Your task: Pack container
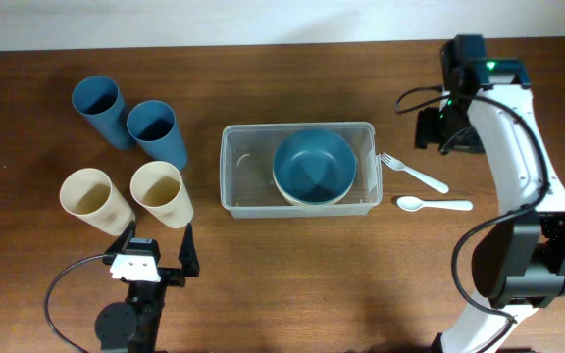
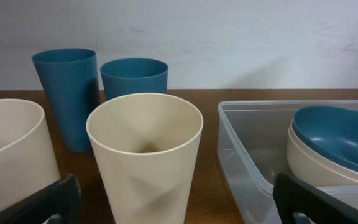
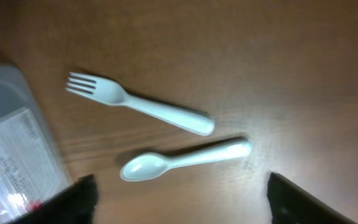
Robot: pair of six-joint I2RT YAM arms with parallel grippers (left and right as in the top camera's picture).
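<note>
Left wrist: left gripper spread wide, empty. Its fingers frame the near cream cup, which I judge is lined up for a grab. Second cream cup sits just left. Blue cups stand behind. Container is to the right, mid-table. It holds a blue bowl nested in a cream bowl toward its right end, so its left end is free for cups.

Right wrist: right gripper wide, empty, looking down on the spoon, with the fork beyond. Both lie outside the container, unpacked.
</note>
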